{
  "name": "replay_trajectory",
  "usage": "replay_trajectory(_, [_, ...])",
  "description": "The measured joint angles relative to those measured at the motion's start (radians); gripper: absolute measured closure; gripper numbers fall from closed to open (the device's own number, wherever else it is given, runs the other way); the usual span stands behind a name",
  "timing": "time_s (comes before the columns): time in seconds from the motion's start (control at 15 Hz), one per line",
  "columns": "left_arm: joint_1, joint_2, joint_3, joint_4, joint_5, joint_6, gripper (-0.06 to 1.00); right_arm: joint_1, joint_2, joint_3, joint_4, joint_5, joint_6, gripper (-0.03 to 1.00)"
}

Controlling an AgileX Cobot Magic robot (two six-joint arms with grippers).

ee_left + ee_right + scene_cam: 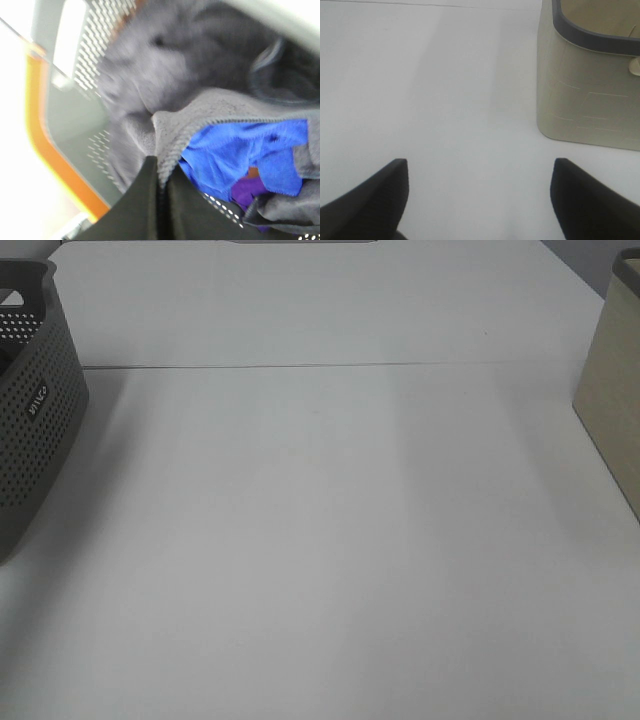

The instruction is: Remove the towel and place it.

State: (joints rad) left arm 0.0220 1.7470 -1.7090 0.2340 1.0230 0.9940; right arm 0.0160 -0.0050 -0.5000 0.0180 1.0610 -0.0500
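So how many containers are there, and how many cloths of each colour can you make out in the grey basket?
Containers: 2 (grey basket, beige bin)
Grey cloths: 1 (towel)
Blue cloths: 1 (blue cloth)
Purple cloths: 1 (purple cloth)
Total: 5
The orange speck is too small to tell and is not counted.

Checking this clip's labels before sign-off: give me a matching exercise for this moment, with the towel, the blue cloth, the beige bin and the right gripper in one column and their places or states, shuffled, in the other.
Things:
1. towel
2. blue cloth
3. beige bin
4. right gripper

Places or states:
A. stands at the right edge of the table
B. open and holding nothing
C. pinched at its hem by the left gripper
D. bunched beside the grey hem

Pairs: 1-C, 2-D, 3-A, 4-B.
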Motion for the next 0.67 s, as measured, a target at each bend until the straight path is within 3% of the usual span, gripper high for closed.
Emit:
replay_trajectory(0.4, [-0.081, -0.236, 0.000, -0.002, -0.004, 0.000, 0.94, 0.000, 0.000, 0.000, 0.000, 0.000, 0.000, 0.21])
replay_trajectory(0.67, [-0.179, -0.412, -0.001, -0.017, -0.035, -0.038, 0.94, 0.000, 0.000, 0.000, 0.000, 0.000, 0.000, 0.21])
